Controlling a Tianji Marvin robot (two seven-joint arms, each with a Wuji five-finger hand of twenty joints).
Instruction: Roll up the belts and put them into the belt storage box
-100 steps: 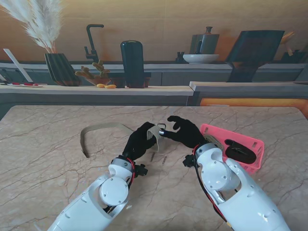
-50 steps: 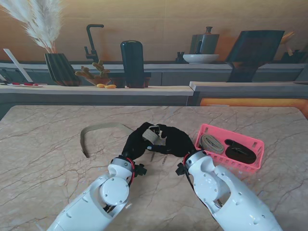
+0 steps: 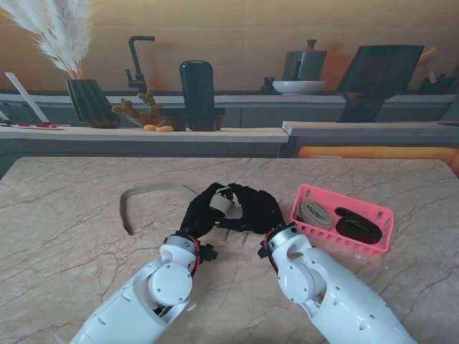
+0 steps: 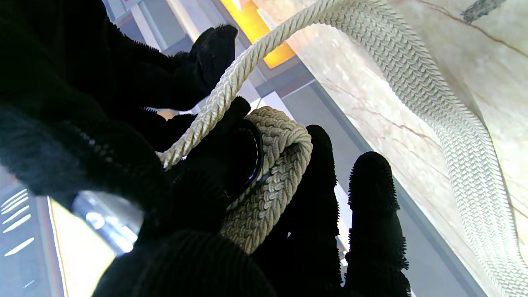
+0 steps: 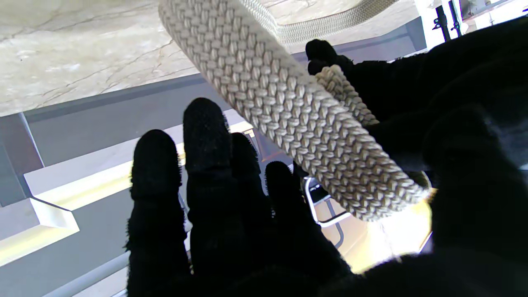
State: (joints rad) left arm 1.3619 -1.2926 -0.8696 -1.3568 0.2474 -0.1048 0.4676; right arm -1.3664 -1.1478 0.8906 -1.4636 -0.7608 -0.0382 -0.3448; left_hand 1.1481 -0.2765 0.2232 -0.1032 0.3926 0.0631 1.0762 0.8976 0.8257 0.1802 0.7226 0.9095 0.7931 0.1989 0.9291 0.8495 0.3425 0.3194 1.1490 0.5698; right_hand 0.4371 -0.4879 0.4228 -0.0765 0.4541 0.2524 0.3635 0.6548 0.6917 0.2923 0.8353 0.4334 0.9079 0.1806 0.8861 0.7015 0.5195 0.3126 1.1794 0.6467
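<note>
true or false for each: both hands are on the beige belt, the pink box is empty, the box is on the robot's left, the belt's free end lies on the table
1. Both robot hands, left hand and right hand, hold the beige belt. True.
2. The pink box is empty. False: it holds a beige rolled belt and a black rolled belt.
3. The box sits on the robot's left. False: it is on the right.
4. The belt's free end trails on the table. True.

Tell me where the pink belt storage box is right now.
In the stand's view the pink belt storage box sits on the marble table, on my right, just beyond the right hand, with two rolled belts in it.
</note>
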